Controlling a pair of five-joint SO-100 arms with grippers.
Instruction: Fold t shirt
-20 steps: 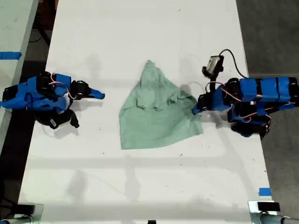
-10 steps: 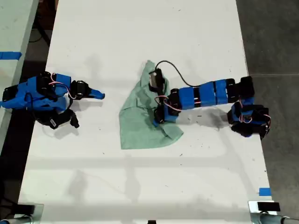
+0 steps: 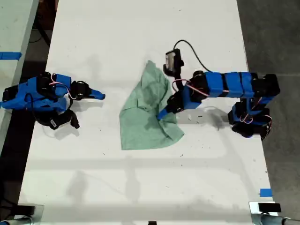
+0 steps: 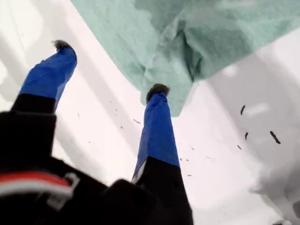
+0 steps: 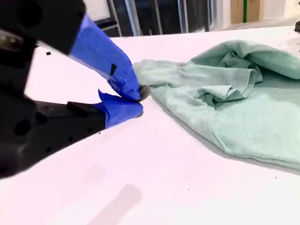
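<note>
The pale mint-green t shirt (image 3: 145, 117) lies wrinkled in the middle of the white table (image 3: 140, 187), with its side toward the exterior view's right folded over itself. My first gripper (image 3: 164, 112), on the arm reaching in from the exterior view's right, hovers open over that folded edge. In the first wrist view its blue fingers (image 4: 157, 122) stand wide apart, holding nothing, over the t shirt (image 4: 187, 33). My second gripper (image 3: 99, 96) hovers above the table at the exterior view's left, shut on nothing (image 5: 138, 101), a short way from the t shirt (image 5: 243, 108).
A blue tape mark (image 3: 265, 192) sits near the table's edge at the exterior view's lower right. Another table with blue tape (image 3: 10, 56) runs along the exterior view's left. Dark floor (image 3: 276, 37) lies past the table on the exterior view's right.
The first arm swept from the shirt's right corner leftward across it, folding that side over. It has now drawn back a little, with its jaws open and off the cloth. The second arm stayed still.
</note>
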